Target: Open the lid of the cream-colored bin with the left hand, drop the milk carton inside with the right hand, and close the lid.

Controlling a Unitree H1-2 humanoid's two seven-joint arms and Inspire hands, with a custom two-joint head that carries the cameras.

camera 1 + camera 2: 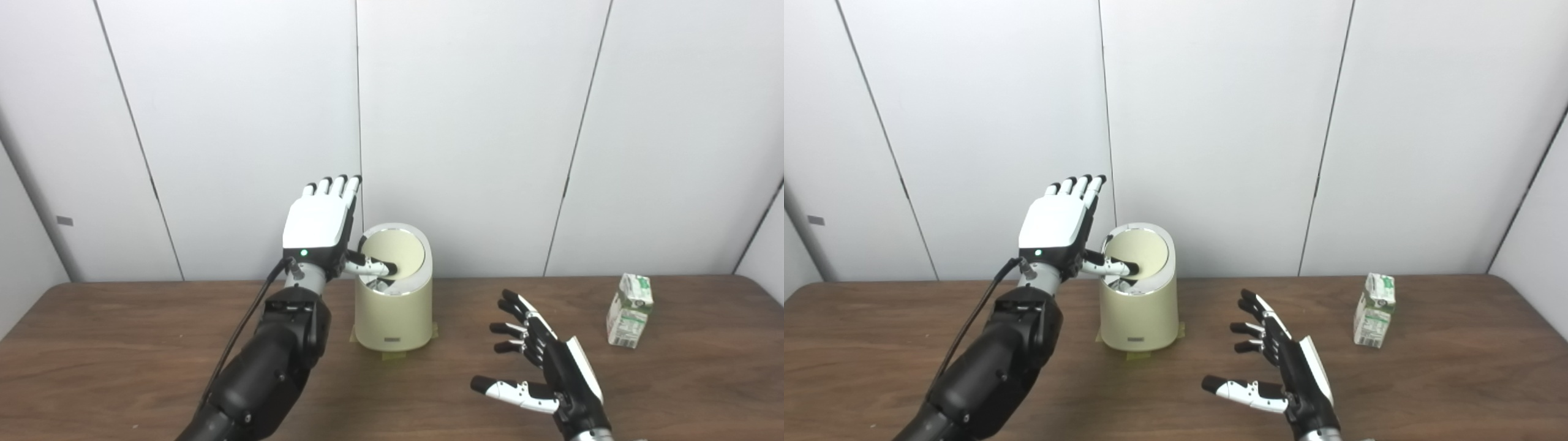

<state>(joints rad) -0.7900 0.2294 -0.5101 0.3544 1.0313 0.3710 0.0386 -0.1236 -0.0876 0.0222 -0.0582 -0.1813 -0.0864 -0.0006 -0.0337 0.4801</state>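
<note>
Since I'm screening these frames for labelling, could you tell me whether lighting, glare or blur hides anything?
Left eye view: even, soft light, only faint shadows on the table; a thin bright glint on the bin rim. Right eye view: the same light; the milk carton print is too soft to read; left hand and right hand are sharp, unblurred.

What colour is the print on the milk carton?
Green print on white, on the carton; clearest in the left eye view.

Bright, even overhead light; soft shadows under the open black-and-white right hand (539, 361); slight softness, mild edge distortion.
</note>
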